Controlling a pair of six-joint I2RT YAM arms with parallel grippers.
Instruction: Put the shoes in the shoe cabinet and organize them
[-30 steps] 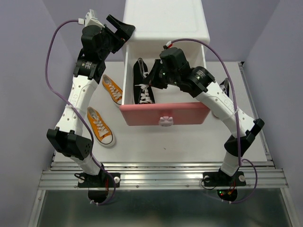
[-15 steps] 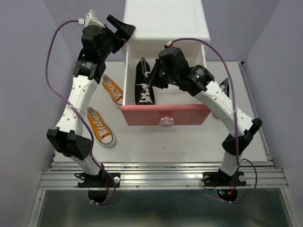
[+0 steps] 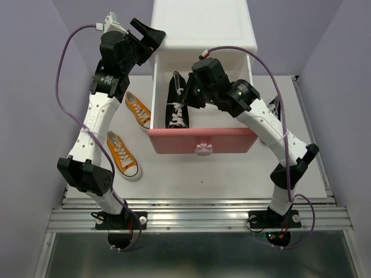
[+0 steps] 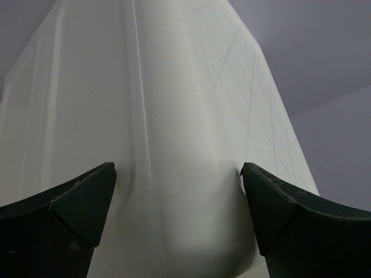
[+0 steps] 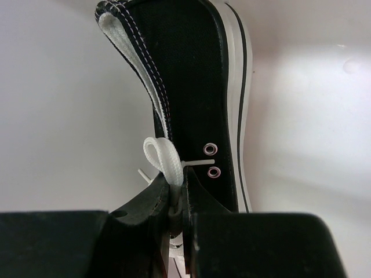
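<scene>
The white shoe cabinet (image 3: 203, 26) stands at the back with its darker pink drawer (image 3: 200, 140) pulled out. One black shoe (image 3: 177, 107) lies along the drawer's left side, toe toward the front. My right gripper (image 3: 186, 98) is inside the drawer, shut on that shoe's white lace (image 5: 165, 159); the right wrist view shows the black shoe (image 5: 191, 75) from the side. My left gripper (image 3: 152, 39) is open around the cabinet's top left corner (image 4: 174, 116), with a finger on either side. The second black shoe (image 3: 275, 107) is mostly hidden behind my right arm.
Two orange shoes lie on the table left of the drawer, one (image 3: 138, 109) next to its side and one (image 3: 122, 153) nearer the front. The lower drawer is hidden under the open one. Purple walls close in both sides.
My right gripper has edged a little toward the back left of the drawer, and the black shoe has shifted slightly with it. The left arm has not moved.
</scene>
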